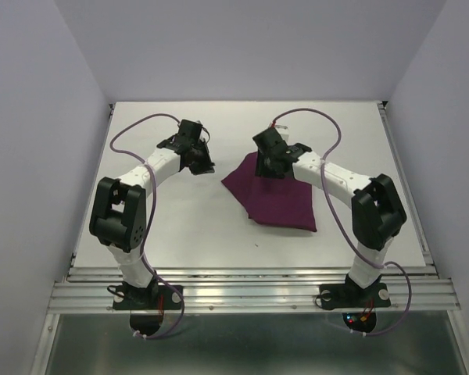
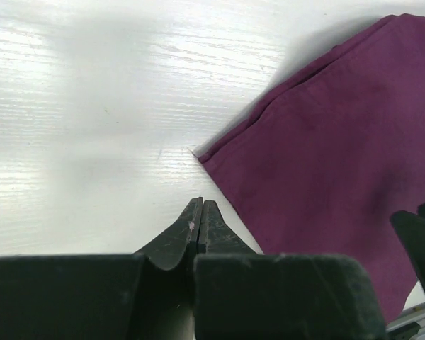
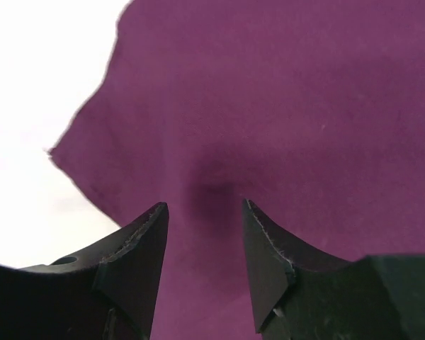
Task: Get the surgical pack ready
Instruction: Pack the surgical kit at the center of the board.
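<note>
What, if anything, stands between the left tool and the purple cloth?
Nothing visible does. Only bare white table lies between the shut left tool and the nearest corner of the cloth.

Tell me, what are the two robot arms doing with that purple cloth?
They are getting a surgical pack ready. The folded purple cloth lies on the white table. The right hand hovers open over it, holding nothing. The left hand is shut and empty, over bare table beside the cloth's edge.
</note>
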